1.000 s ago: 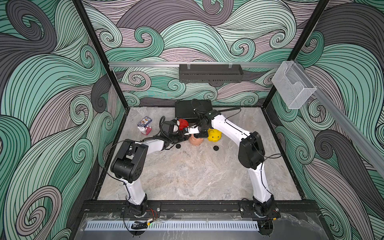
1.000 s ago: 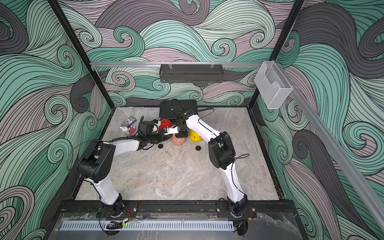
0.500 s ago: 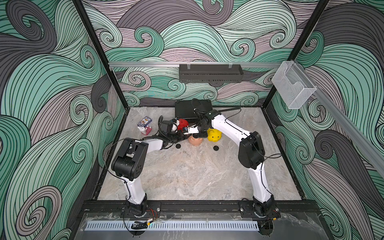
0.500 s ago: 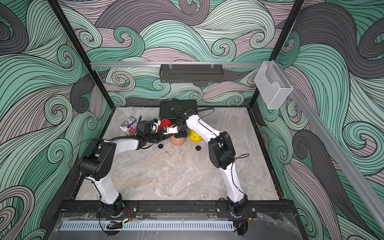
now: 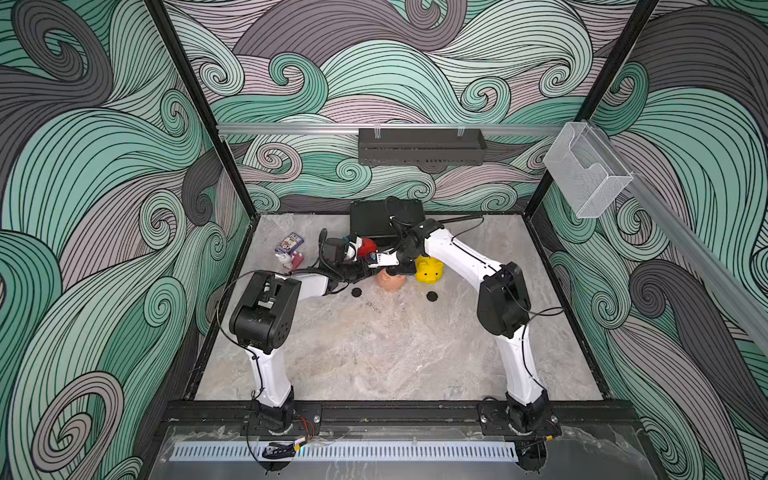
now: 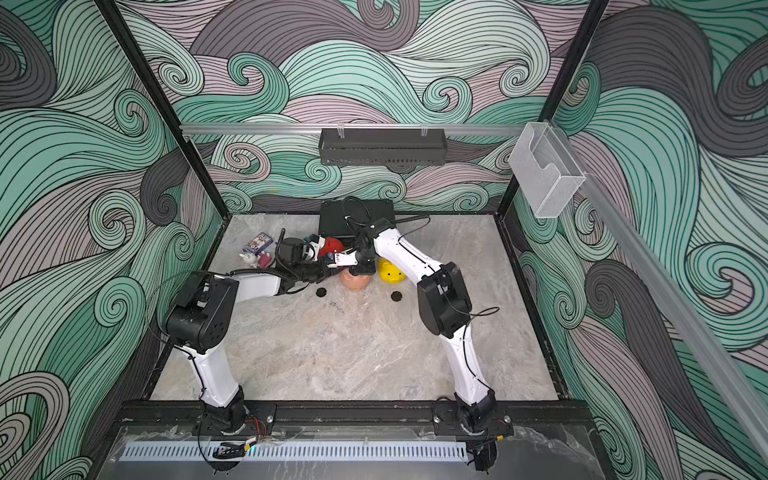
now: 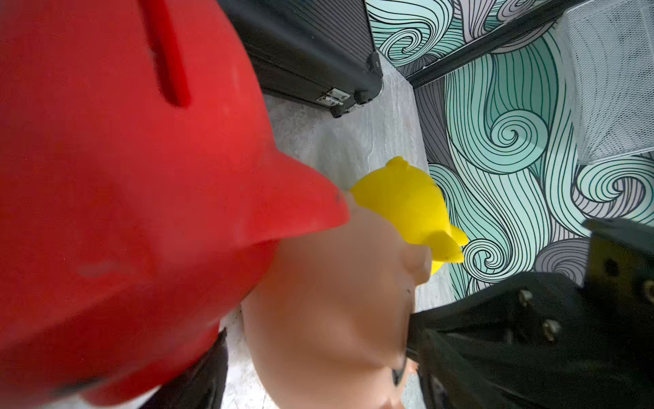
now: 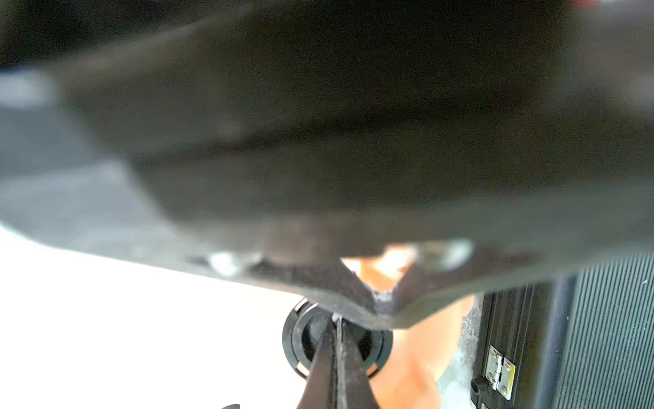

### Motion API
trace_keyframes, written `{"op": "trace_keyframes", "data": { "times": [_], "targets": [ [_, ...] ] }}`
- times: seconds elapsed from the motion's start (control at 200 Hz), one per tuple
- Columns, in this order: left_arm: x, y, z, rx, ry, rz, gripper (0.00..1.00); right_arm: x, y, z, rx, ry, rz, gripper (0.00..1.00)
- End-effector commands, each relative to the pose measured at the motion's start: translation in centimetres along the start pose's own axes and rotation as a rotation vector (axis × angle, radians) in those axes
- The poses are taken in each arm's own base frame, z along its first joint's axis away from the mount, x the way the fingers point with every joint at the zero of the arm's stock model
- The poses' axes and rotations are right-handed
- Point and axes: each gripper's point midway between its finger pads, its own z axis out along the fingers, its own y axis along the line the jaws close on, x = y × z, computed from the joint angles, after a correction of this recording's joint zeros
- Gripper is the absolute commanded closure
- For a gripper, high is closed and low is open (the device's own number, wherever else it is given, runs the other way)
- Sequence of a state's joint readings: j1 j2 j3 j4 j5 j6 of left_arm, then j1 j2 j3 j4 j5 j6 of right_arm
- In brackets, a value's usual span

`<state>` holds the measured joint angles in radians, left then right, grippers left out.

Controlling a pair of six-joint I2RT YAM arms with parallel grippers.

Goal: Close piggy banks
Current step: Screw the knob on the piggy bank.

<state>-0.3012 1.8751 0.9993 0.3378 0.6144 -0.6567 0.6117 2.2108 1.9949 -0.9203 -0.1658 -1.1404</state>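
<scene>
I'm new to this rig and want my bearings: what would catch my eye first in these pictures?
Three bright pigs huddle at the far middle of the table: the red piggy bank, the peach piggy bank and the yellow piggy bank. The left arm and right arm meet over them; the right gripper, jaws shut, points at a black plug on the peach one. Two loose plugs lie on the table just in front.

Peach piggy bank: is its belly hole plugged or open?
Plugged, apparently: the right wrist view shows a black plug set into the peach piggy bank, the shut right tool on it. How firmly seated, cannot tell.
</scene>
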Motion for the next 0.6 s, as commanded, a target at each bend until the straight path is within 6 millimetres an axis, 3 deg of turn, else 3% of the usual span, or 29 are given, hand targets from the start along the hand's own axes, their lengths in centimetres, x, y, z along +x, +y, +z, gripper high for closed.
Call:
{"op": "trace_keyframes", "data": {
  "times": [0.0, 0.595],
  "targets": [
    [-2.89, -1.55, -0.33, 0.053, -0.065, 0.029, 0.17, 2.02, 2.11, 1.67, -0.098, 0.046, 0.038, 1.0],
    [-3.72, -1.36, 0.09, 0.043, -0.064, 0.024, 0.18, 2.05, 2.15, 1.91, -0.103, 0.049, 0.039, 1.0]
  ]
}}
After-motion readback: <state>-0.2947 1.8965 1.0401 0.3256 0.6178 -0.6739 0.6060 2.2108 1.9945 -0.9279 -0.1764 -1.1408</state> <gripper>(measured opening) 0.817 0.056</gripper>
